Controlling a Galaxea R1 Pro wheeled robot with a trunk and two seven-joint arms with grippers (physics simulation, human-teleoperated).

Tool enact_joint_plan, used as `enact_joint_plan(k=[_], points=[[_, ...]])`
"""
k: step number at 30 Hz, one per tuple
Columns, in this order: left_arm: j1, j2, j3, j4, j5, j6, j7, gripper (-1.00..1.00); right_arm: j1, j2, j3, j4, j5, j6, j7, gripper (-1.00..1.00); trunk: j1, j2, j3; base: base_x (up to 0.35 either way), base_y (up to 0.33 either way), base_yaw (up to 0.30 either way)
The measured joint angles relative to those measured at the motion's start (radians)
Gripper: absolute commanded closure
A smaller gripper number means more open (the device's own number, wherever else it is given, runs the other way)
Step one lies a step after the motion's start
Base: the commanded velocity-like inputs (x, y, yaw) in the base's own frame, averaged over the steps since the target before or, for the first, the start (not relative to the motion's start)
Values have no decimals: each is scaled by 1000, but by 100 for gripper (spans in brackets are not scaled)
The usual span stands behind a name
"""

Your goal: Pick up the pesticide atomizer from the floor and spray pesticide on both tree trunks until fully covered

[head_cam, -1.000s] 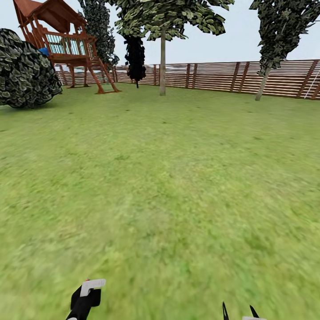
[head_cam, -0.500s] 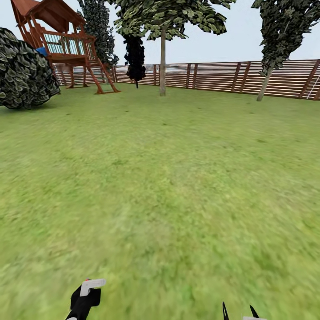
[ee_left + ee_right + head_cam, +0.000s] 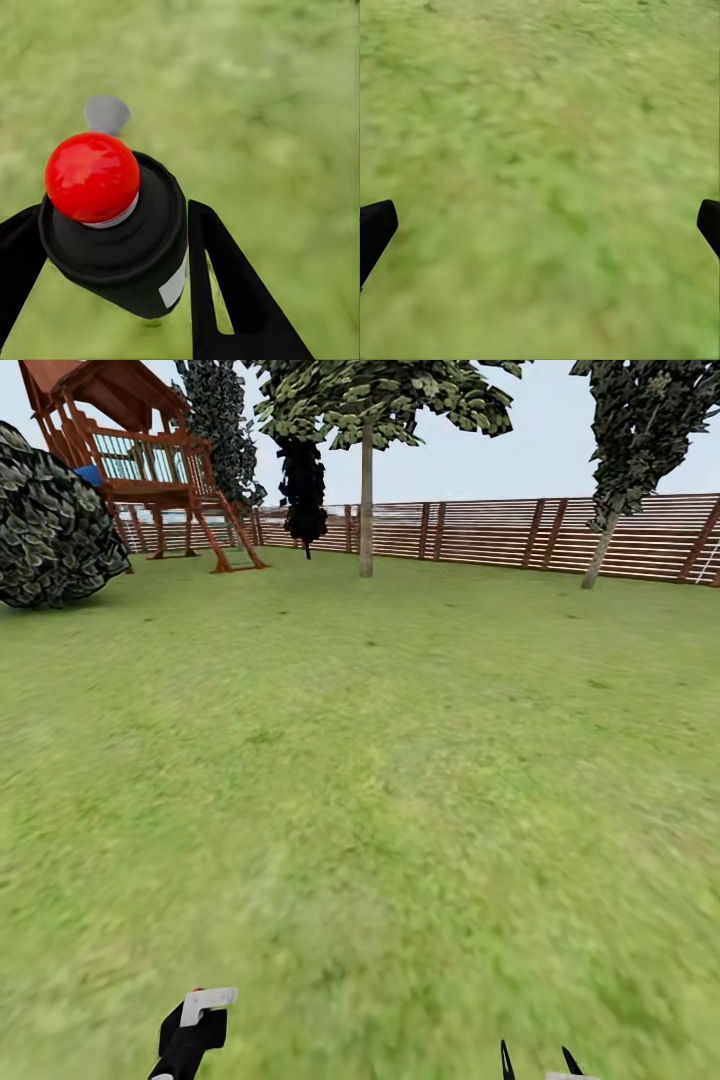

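Observation:
The pesticide atomizer (image 3: 112, 225), a black bottle with a red ball top, sits between the two black fingers of my left gripper (image 3: 111, 214), which is shut on it. In the head view the atomizer (image 3: 200, 1015) shows at the bottom edge, above the grass floor (image 3: 380, 810). My right gripper (image 3: 537, 1063) is open low at the bottom right, its fingers spread wide over bare grass (image 3: 540, 187). Two trees stand far ahead by the fence. One tree trunk (image 3: 366, 500) rises straight at the centre. The other tree trunk (image 3: 600, 555) leans at the right.
A brown slat fence (image 3: 480, 535) closes the far side of the lawn. A red-brown wooden playhouse (image 3: 140, 460) and a round dark bush (image 3: 50, 520) stand at the far left. A dark narrow tree (image 3: 303, 480) is near the fence.
The whole head view has shifted slightly, with the bush sliding left and the right tree sliding right, so the camera has moved. Both grippers hold the same pose.

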Motion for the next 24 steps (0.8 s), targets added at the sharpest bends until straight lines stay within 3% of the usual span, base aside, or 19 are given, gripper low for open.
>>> enact_joint_plan(k=[24], points=[[0, 0, 0, 0, 0, 0, -1, 100, 0, 0, 0, 0, 0, 0, 0, -100, 0, 0, 0, 340, 0, 0]])
